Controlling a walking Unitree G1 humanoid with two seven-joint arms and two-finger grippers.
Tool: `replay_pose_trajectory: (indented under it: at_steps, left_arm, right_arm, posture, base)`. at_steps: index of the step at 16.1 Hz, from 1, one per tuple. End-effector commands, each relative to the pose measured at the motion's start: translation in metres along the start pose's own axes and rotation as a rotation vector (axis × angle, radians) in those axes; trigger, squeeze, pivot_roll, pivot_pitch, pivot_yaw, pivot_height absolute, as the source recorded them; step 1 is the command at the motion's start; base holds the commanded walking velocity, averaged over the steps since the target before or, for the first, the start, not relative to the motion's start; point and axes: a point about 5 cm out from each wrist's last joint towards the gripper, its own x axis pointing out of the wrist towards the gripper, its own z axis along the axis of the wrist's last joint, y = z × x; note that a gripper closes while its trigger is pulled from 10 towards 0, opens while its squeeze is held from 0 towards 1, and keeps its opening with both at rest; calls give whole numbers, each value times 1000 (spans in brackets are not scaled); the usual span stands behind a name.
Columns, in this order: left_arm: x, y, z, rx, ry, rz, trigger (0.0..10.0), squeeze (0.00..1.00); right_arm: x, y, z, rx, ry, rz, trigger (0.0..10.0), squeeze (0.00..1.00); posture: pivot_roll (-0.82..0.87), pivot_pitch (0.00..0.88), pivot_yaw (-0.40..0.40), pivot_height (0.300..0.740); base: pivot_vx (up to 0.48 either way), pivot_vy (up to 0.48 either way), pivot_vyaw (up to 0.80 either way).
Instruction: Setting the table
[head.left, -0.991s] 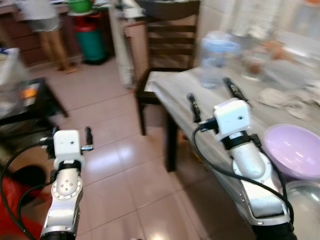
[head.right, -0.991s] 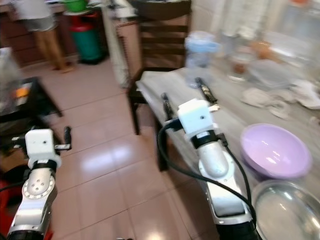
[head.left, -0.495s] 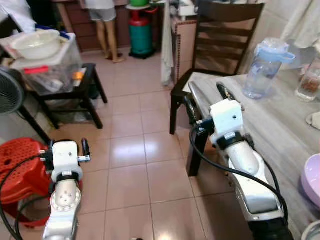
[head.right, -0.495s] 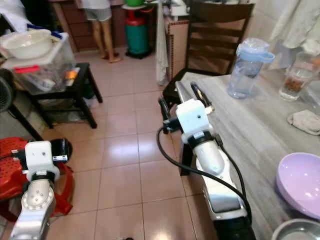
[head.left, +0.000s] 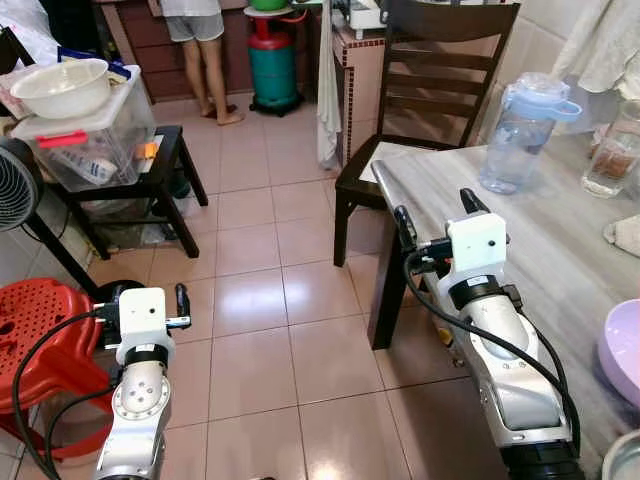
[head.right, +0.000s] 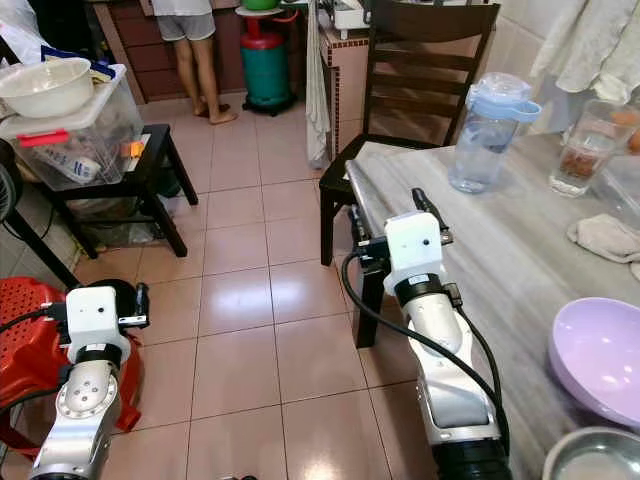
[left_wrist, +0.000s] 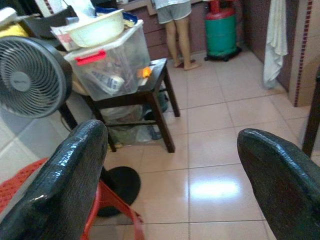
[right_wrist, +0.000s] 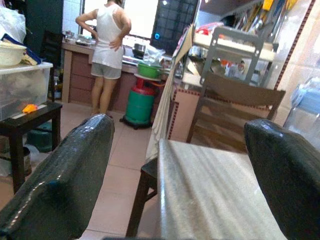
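In the left eye view, the table (head.left: 560, 215) is seen at the right, bearing a jug (head.left: 520, 130), a glass (head.left: 612, 160) and, at its near edge, a purple bowl (head.left: 622, 342); the right gripper (head.left: 432, 215) is held empty, fingers apart, above the table's corner, and the left gripper (head.left: 145, 298) hangs over the floor. In the right eye view, the bowl (head.right: 598, 358) looks smooth, shallow and probably light plastic, best pinched at the rim; a steel bowl (head.right: 592, 458) lies beside it. In the left wrist view, spread fingers (left_wrist: 65, 180) frame a stool. In the right wrist view, parted fingers (right_wrist: 60, 175) frame the table edge.
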Motion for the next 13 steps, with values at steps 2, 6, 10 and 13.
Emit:
replay_pose_trajectory:
  at_steps: [2,6,10,13]
  left_arm:
    - [1,-2,-2,-14,11,-31,10000,0]
    - [3,-4,-1,-16,7,-45,10000,0]
    - [5,-6,-1,-18,6,-50,10000,0]
    - [4,-7,-3,-17,15,-52,10000,0]
  right_arm:
    - [2,2,-2,26,15,-7,10000,0]
    - [1,3,-4,40,20,-15,10000,0]
    - [1,3,-6,48,25,-15,10000,0]
    - [-1,4,-8,54,31,-11,10000,0]
  posture:
    - [-139,59,57,740]
    - [-144,57,61,740]
    - [-146,57,64,740]
    - [-147,57,63,740]
  base:
    - [0,431,-400]
    - [0,480,-200]
    - [0,480,0]
    - [0,480,-623]
